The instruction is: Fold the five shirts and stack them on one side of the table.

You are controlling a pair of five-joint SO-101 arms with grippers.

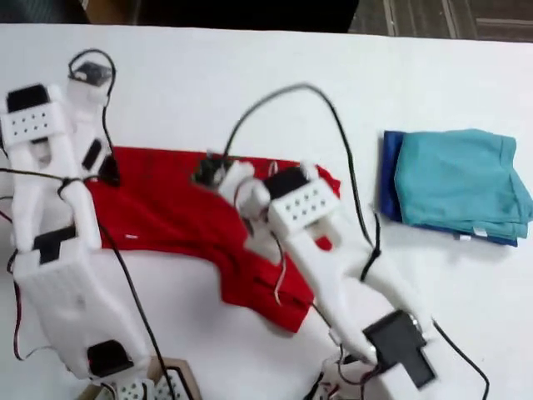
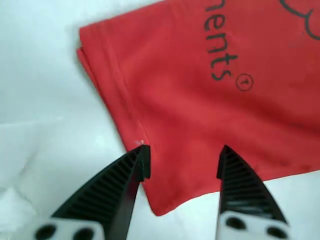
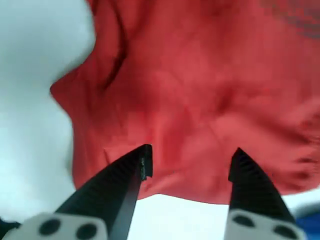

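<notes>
I find the red shirt (image 1: 166, 217) lying rumpled on the left-centre of the desk (image 1: 250, 75), one end trailing toward the front edge. The left gripper (image 2: 182, 155) is spread over a folded corner of the shirt, one finger (image 2: 127, 172) at the hem and the other above the cloth. The right gripper (image 3: 192, 157) is likewise spread, over the shirt's rumpled middle just inside its edge. I cannot tell whether either touches the cloth. Near the right edge a folded teal shirt (image 1: 458, 179) rests on a folded blue shirt (image 1: 390, 175), well apart from the red one. A black cable (image 1: 333, 117) arcs over the desk between them.
</notes>
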